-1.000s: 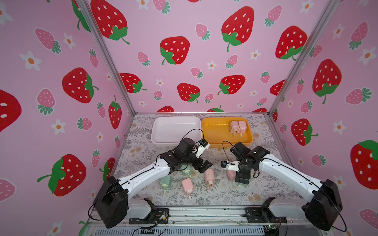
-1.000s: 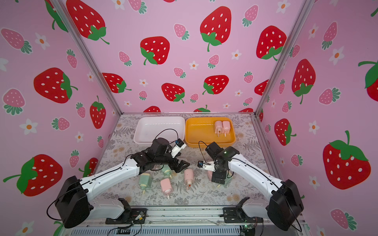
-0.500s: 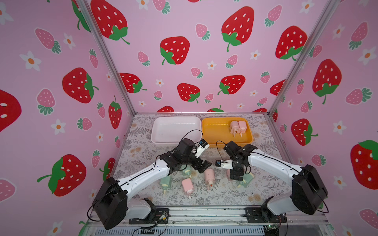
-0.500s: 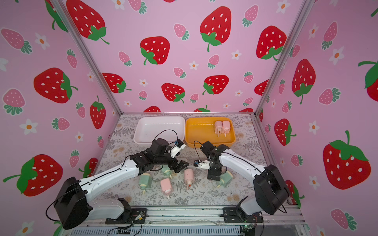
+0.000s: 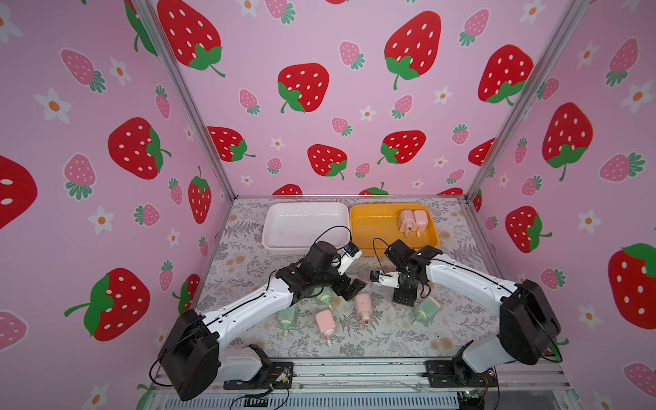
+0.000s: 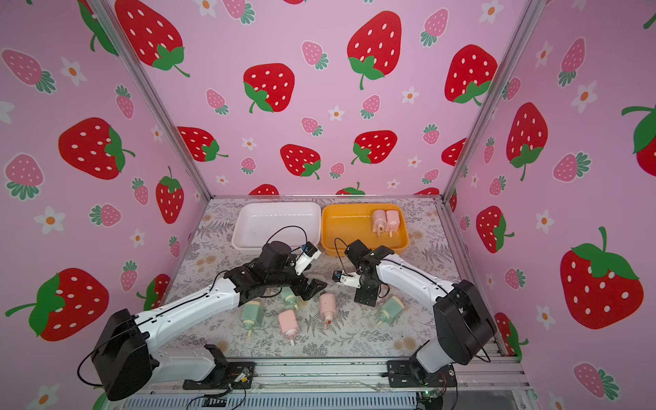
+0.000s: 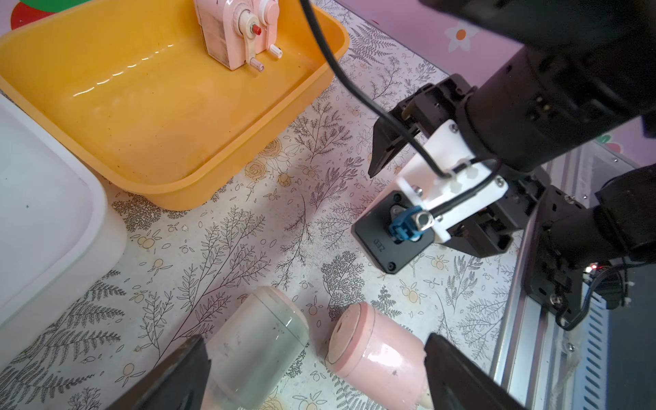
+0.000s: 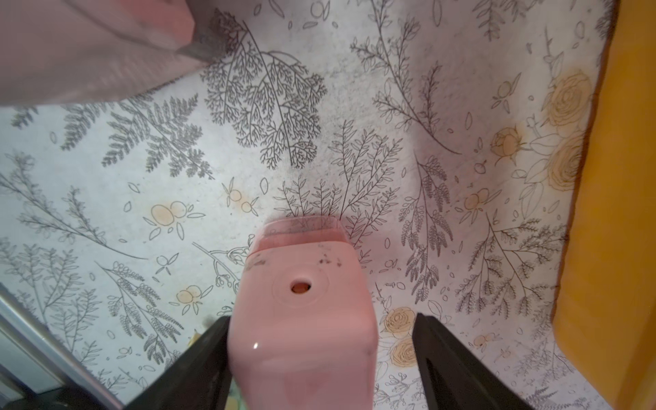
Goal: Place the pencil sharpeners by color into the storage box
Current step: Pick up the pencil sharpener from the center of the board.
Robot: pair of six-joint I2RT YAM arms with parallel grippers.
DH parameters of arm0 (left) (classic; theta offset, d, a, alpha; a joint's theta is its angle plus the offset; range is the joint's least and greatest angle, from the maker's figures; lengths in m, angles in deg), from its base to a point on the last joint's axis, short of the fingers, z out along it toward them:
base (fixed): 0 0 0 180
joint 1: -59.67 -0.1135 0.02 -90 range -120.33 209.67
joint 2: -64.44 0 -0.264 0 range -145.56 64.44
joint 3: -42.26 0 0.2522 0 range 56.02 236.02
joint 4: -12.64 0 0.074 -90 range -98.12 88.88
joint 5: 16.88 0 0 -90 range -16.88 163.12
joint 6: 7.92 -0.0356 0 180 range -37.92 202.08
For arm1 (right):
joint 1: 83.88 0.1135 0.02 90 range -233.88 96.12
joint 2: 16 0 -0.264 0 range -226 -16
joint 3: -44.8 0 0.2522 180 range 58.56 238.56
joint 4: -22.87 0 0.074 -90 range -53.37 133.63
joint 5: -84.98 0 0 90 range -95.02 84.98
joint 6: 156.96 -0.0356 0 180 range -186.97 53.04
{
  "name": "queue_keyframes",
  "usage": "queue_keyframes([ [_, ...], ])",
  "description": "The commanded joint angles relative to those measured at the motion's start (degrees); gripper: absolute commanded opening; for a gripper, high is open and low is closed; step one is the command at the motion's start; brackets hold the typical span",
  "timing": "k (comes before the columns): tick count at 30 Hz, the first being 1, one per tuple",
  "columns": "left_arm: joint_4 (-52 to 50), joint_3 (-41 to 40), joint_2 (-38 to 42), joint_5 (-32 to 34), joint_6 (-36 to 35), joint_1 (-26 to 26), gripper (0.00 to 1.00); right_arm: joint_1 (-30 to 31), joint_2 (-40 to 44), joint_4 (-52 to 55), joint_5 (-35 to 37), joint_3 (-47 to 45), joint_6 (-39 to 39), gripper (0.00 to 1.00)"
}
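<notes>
Both top views are bright and evenly lit, and the pink strawberry-printed walls (image 5: 355, 117) stretch and lean outward toward the frame edges. Shadows on the floral-patterned counter (image 6: 355, 340) are soft and faint. In the left wrist view, white glare streaks cross the glossy orange plastic tray (image 7: 159, 117). In the right wrist view the pale pink plastic sharpener (image 8: 301, 319) is slightly blurred, and a pink shape (image 8: 81, 46) close to the lens is wholly out of focus.

The table (image 5: 248, 255), covered in a grey leaf-and-flower print, carries a white tray (image 5: 305, 223) and an orange tray (image 5: 376, 227) side by side at its far edge. Nearer the front, 3 green sharpeners (image 5: 287, 316) and 3 pink sharpeners (image 5: 326, 321) lie on their sides, none touching
</notes>
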Motion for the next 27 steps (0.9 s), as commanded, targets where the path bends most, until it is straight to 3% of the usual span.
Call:
queue_keyframes([
  [1,-0.14,0.04,-0.38,0.45,-0.43,-0.12,0.99,-1.32,-1.04,2.83,-3.24,1.52,-4.45,0.87],
  [12,0.2,0.08,-1.07,0.28,-0.31,-0.14,1.0,-3.19,-3.33,1.68,2.66,3.57,-14.11,0.88],
  [22,0.11,0.36,-1.7,0.09,-0.3,-0.14,1.0,-4.57,-1.14,0.24,-0.52,2.8,-23.84,0.9],
  [27,0.25,0.4,-1.85,0.32,-0.22,-0.1,1.0,-4.57,3.57,-6.27,3.35,-2.09,-35.53,0.87],
])
